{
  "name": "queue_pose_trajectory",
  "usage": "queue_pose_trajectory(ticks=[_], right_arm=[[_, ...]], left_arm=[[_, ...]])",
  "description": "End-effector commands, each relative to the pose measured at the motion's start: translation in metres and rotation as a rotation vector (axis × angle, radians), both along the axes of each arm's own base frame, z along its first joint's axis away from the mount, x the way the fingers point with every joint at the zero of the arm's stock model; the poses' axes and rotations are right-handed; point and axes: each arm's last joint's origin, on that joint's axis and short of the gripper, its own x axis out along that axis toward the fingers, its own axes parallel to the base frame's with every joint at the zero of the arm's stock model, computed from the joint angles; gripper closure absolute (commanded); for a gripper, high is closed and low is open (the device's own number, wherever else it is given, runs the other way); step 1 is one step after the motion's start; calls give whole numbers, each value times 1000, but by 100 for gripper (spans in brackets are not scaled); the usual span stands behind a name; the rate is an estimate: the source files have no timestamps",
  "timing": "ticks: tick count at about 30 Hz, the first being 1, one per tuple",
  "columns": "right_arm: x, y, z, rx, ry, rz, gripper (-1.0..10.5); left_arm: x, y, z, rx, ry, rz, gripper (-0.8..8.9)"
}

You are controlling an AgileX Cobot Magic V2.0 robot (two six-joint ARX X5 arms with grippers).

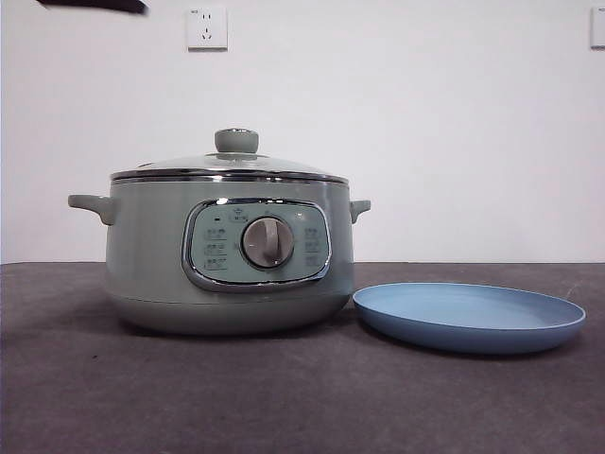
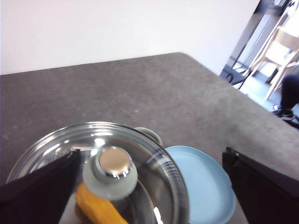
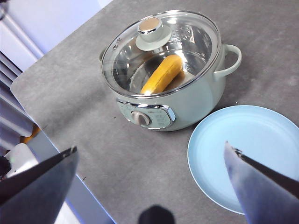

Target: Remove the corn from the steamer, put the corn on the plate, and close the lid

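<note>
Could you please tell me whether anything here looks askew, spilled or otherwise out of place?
Nothing stands out. The lid sits level on the steamer, the corn lies inside under the glass, and the plate rests flat and bare beside it. Both grippers, left and right, are open above.

White wall (image 1: 425, 123) with socket (image 1: 207, 27) behind grey table (image 1: 284, 397).

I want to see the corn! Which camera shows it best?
The right wrist view: the corn lies whole under the glass lid. The left wrist view shows only part, behind the knob. The front view hides it inside the steamer.
</note>
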Motion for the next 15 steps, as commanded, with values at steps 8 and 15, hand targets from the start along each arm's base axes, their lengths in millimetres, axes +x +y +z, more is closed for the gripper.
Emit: queue_pose_trajectory(ticks=[8,15], right_arm=[[0,0,1,-1,-9,4,407],[0,0,1,-1,-9,4,407]], left_arm=[[62,-41,-44,120,11,57,251],[77,-62,-70,190,20,124,251]])
